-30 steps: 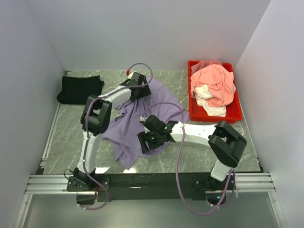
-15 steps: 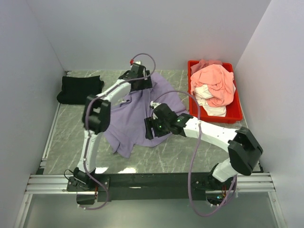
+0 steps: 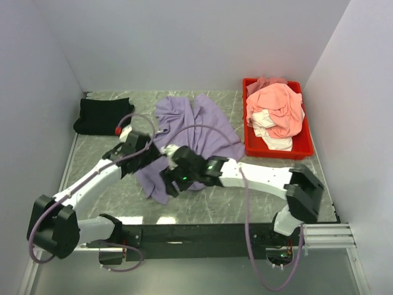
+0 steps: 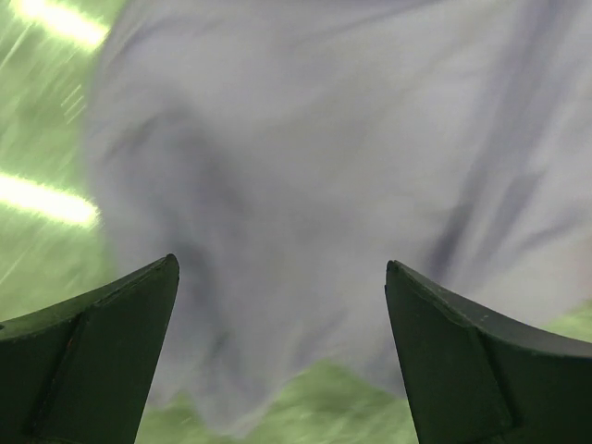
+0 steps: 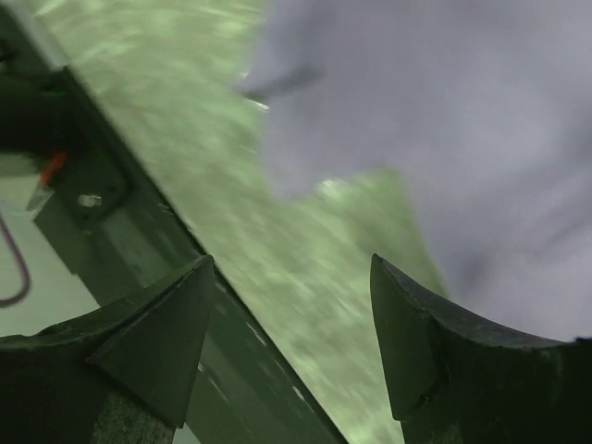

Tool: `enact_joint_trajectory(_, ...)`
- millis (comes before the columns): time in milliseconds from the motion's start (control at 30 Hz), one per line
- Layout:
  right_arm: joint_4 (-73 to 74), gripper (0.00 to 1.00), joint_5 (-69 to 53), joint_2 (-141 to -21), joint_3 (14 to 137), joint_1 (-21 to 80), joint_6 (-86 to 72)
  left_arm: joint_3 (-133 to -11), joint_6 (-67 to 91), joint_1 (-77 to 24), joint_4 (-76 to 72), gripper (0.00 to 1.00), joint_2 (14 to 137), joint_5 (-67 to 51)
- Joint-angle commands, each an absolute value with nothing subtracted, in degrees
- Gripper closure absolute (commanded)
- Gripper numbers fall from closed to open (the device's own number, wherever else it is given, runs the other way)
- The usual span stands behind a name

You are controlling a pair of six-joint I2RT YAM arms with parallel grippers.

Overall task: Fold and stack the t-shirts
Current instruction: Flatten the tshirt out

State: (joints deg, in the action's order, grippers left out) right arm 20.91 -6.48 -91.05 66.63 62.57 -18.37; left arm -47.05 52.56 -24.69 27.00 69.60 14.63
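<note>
Noting the black t-shirt (image 3: 103, 115) folded at the far left, unchanged over the last second and probably the start of the stack. Finding the left gripper (image 3: 150, 152) no longer over the far edge of the lavender-purple t-shirt (image 3: 206, 120), as a second ago, but drawn back low to its near left part. Fingers spread wide there, with nothing between them and only blurred purple cloth beneath in the wrist view. Seeing that shirt in the middle of the table (image 3: 92, 184), reaching further toward the far side than before, with its far edge uncovered, a raised ridge down the middle and the near left corner bunched. Placing the right gripper (image 3: 171, 179) at that near left corner, shifted leftward from the shirt's near right side. Jaws parted fairly wide, holding nothing, over the cloth edge and bare table. Reading this as a release after a spreading pull: no fold begun yet, more flattening likely needed. Leaving the salmon-pink t-shirt (image 3: 279, 104) and white t-shirt (image 3: 270, 134) heaped in the red tray (image 3: 279, 154) at the far right, untouched.
</note>
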Motion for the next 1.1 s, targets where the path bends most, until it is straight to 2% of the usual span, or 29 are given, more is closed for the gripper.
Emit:
enact_joint_trajectory(0, 19.2, 0.26, -3.3, -96.4, 73.0, 67.2, -15.0, -40.9, 59.7, -22.2, 27.7, 0.01, 65.0, 16.4)
enact_joint_trajectory(33, 19.4, 0.27, -2.1, -99.1, 74.1, 68.9, -14.9, -39.0, 59.3, -18.5, 27.1, 0.01, 64.5, 15.0)
enact_joint_trajectory(167, 19.3, 0.28, -0.1, -104.1, 77.7, 70.5, -14.2, -36.7, 57.0, -13.5, 24.1, 0.03, 63.9, 10.2)
enact_joint_trajectory(267, 18.9, 0.29, 2.3, -107.3, 79.9, 70.6, -14.2, -35.3, 57.2, -12.5, 23.1, 0.11, 64.6, 8.4)
enact_joint_trajectory(500, 18.6, 0.32, 2.4, -111.2, 81.3, 70.5, -14.8, -32.1, 58.4, -10.3, 22.9, 0.37, 67.1, 8.0)
enact_joint_trajectory(867, 19.5, 0.35, 2.6, -115.1, 81.6, 70.4, -15.1, -31.2, 57.7, -10.0, 18.5, 0.53, 72.7, 6.2)
enact_joint_trajectory(967, 19.9, 0.37, 3.3, -115.4, 81.2, 70.6, -15.5, -31.8, 57.4, -10.0, 17.2, 0.64, 75.4, 6.5)
enact_joint_trajectory(1000, 20.4, 0.37, 3.9, -115.4, 80.9, 70.5, -15.7, -32.3, 57.2, -10.0, 16.9, 0.75, 76.8, 6.4)
enact_joint_trajectory(1067, 20.3, 0.38, 4.7, -114.9, 79.8, 70.6, -16.1, -32.8, 57.0, -10.0, 16.8, 0.88, 78.0, 6.7)
